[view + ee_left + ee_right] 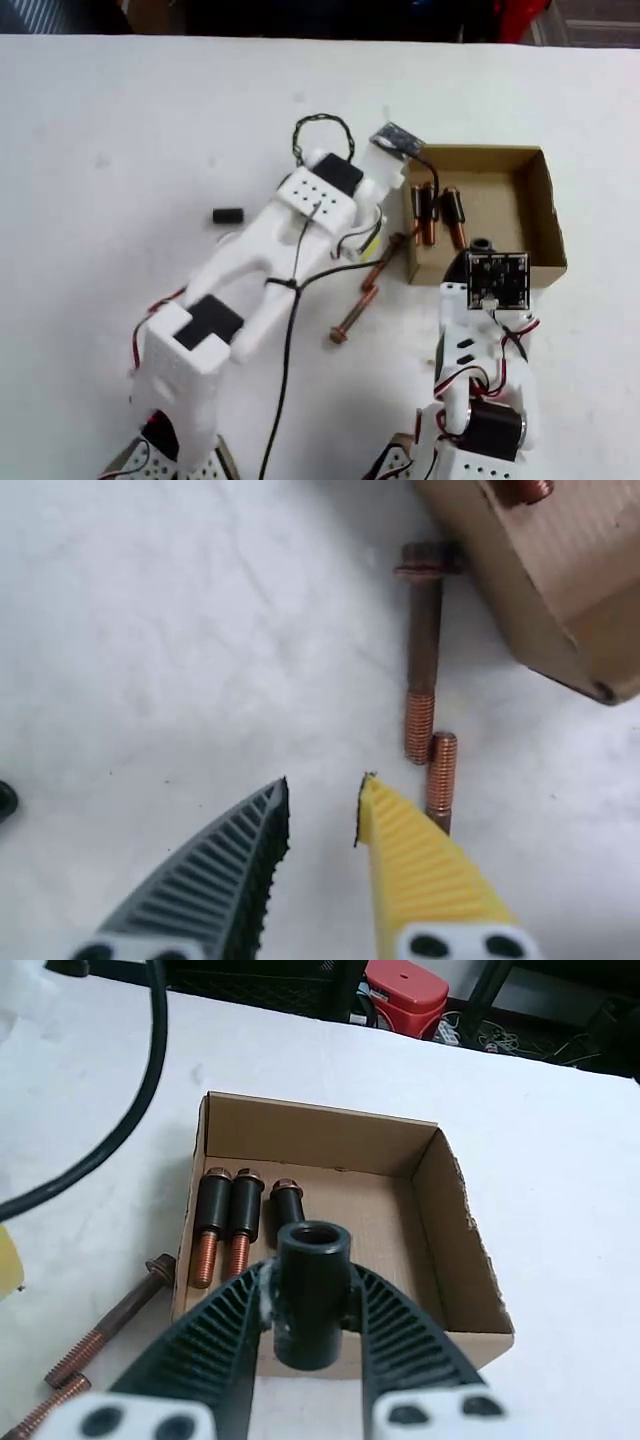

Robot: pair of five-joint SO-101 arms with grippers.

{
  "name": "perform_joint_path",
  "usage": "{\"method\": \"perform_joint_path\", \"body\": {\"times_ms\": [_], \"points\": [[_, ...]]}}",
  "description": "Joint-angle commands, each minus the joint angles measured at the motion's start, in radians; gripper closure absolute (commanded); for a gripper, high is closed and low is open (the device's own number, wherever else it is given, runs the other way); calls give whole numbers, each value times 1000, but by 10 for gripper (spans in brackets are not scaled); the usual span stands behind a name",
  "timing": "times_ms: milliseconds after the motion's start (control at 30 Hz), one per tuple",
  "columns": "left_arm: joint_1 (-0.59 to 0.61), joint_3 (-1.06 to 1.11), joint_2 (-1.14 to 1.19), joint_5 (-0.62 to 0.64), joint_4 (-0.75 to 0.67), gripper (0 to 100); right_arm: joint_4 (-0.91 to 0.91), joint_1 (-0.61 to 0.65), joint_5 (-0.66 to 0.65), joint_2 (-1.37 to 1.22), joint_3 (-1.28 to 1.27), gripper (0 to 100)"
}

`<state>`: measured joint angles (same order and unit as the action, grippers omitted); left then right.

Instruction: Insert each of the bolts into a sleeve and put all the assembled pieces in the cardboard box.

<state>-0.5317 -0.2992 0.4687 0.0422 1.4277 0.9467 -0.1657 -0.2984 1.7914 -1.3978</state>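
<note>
Right gripper clamps sleeve upright; left gripper half-open, empty. 2 bolts at 8 o'clock of box: rigid, probably slick, grab mid-shank.

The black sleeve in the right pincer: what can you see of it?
The sleeve is a short, matt black tube, plastic or rubber by its look, with a round open bore at the top that looks empty. It stands upright, off the table, clamped at its sides between the ribbed black fingers of the right pincer. It sits about over the box wall nearest that arm.
</note>
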Motion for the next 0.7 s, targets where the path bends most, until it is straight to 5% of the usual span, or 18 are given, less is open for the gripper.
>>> {"method": "perform_joint_path", "body": {"times_ms": [0, 667], "points": [[-10, -48, -10, 11, -41, 854, -30, -7, 3, 8, 11, 981], [-105, -37, -5, 6, -94, 775, -31, -65, 3, 8, 14, 981]]}}
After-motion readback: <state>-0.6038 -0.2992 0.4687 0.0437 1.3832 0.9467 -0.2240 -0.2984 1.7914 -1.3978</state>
